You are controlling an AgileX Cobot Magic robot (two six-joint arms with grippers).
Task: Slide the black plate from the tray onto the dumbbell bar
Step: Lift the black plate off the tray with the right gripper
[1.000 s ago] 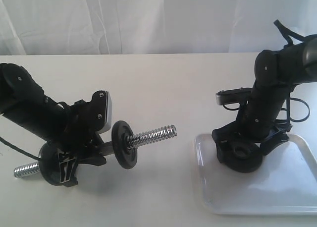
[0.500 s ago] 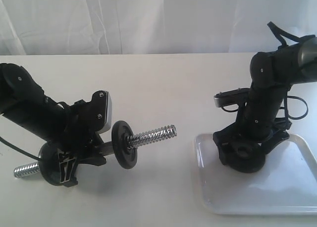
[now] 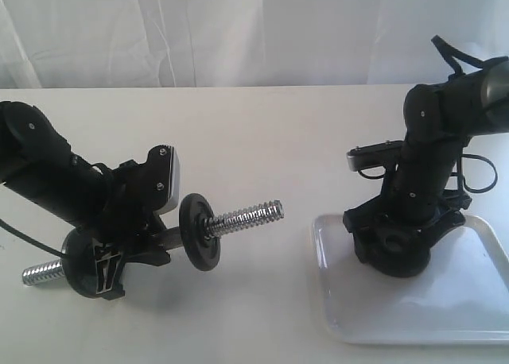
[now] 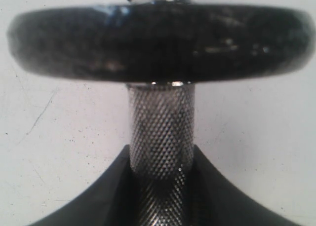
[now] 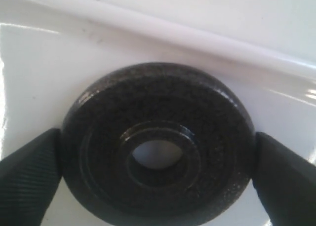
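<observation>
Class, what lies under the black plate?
The white tray shows around the black plate and through its middle; the patch directly beneath the disc is covered.

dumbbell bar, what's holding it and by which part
The left gripper holds the dumbbell bar by its knurled middle, beside a mounted black disc.

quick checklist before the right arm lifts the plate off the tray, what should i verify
1. Left gripper shut on bar: ok, clamped on the knurled middle.
2. Bar's threaded end free: ok, bare beyond the mounted disc, on the side of the tray.
3. Plate between right gripper fingers: ok, one at each side of the rim.
4. Grip firm: cannot tell.
5. Plate flat on tray: ok.
6. Hole lined up with bar: not ok, it faces up.
</observation>
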